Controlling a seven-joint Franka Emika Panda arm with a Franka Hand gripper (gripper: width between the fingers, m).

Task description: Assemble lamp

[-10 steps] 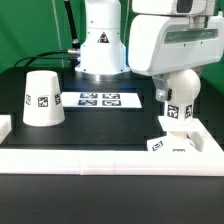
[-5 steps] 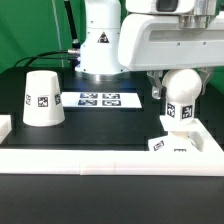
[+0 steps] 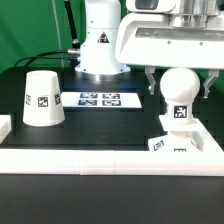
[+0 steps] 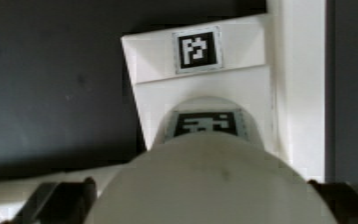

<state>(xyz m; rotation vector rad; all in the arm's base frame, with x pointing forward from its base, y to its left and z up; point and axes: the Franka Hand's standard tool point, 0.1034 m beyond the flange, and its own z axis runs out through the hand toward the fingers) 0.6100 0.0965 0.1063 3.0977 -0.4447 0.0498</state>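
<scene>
From here the bulb point(image 3: 178, 88), right of centre, looks like smooth white plastic with a soft sheen, as does the square base point(image 3: 180, 143) beneath it. The shade point(image 3: 42, 100) at the left is matt white. The table point(image 3: 105, 125) is dull black.

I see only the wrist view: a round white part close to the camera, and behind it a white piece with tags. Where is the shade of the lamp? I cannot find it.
Observer: The shade stands on the table at the exterior view's left, wide end down, apart from the other parts.
Operator: Is the round part the bulb? Does it rest on something?
Observer: Yes. The bulb stands upright on its stem on the square base, at the exterior view's right.
Operator: How do the jaws stand to it?
Observer: They are closed on it, one on each side of the bulb at its height, and they touch it on both sides.
</scene>
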